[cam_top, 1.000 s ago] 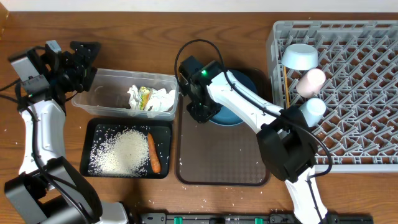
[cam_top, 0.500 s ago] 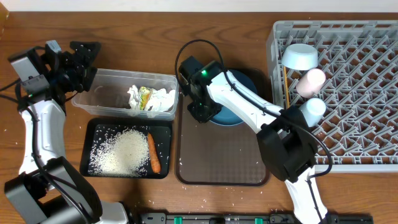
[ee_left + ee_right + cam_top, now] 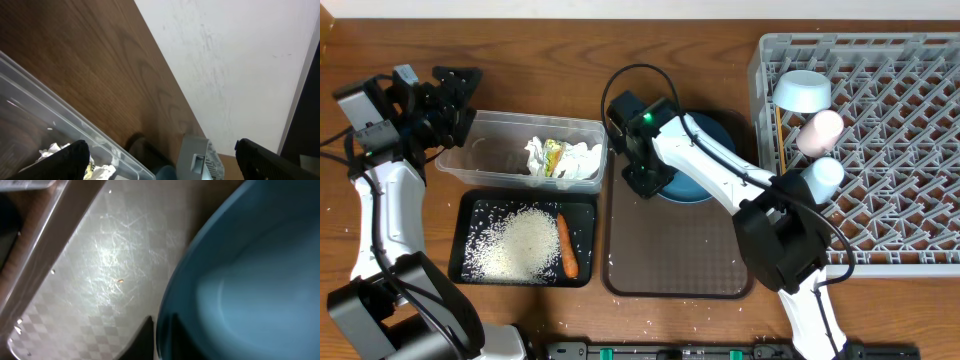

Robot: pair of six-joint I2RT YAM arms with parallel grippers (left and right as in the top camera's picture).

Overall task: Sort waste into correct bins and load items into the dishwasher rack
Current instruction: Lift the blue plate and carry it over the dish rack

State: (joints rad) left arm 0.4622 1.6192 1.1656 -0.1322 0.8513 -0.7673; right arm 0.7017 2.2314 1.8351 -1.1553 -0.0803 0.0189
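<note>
The round blue plate [image 3: 718,130] lies on the brown serving tray [image 3: 675,260]. My right gripper [image 3: 648,180] is at its left rim. In the right wrist view the plate [image 3: 250,280] fills the right side, and the gripper [image 3: 157,335] is shut on its rim, one finger outside and one inside. My left gripper [image 3: 460,100] hangs open over the left end of the clear tub [image 3: 500,150], holding nothing. White tissues [image 3: 578,158] and a green-yellow wrapper [image 3: 553,155] lie in the tub. Rice [image 3: 515,245] and a carrot [image 3: 566,245] lie in the black tray [image 3: 470,205].
The grey dishwasher rack [image 3: 890,150] fills the right side. At its left edge stand a white bowl [image 3: 802,90], a pink cup [image 3: 820,132], a light blue cup [image 3: 820,175] and wooden chopsticks [image 3: 779,135]. The left wrist view shows the tub [image 3: 60,120] and a rack corner [image 3: 197,157].
</note>
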